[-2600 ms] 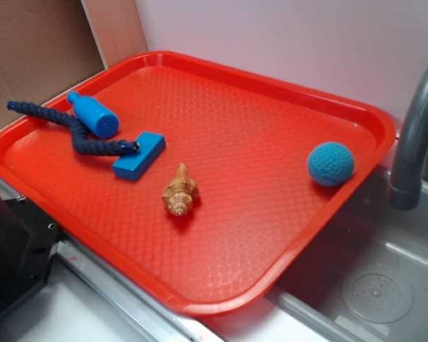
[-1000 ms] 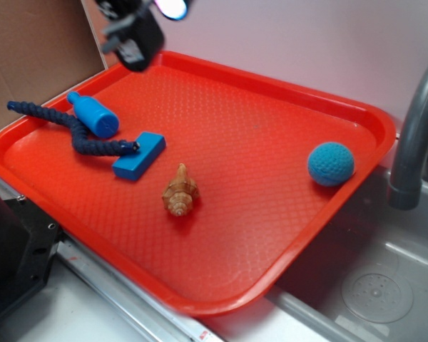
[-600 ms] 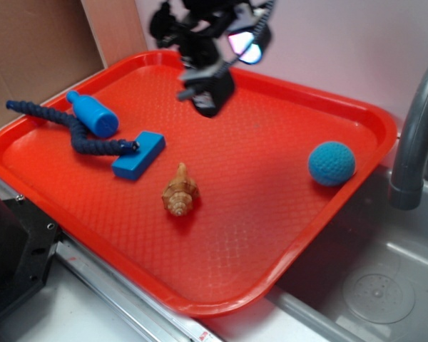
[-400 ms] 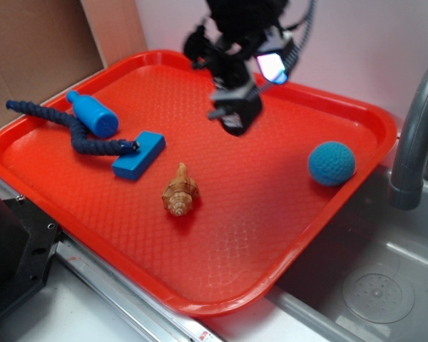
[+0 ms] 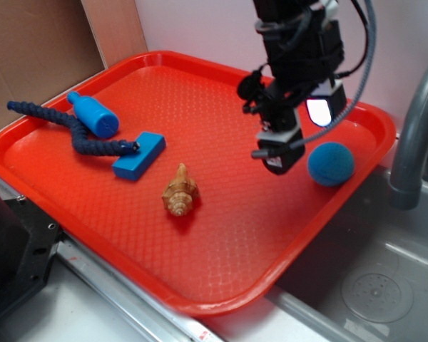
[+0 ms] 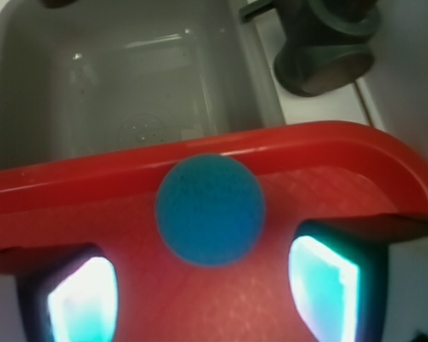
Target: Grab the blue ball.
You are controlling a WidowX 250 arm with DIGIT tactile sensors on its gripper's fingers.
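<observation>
Your gripper (image 5: 279,158) has swung across the tray (image 5: 221,235) and now hangs just beside the blue ball (image 5: 331,163), fingers spread and empty. Ahead of it, centred between the fingers, the ball sits against the tray's rim; advance straight, then close gently.

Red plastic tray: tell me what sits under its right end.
A grey metal sink basin lies beneath the overhanging right end of the red plastic tray, its drain showing. How much of the basin continues under the tray is covered. The teal knitted ball rests on top near that edge.
</observation>
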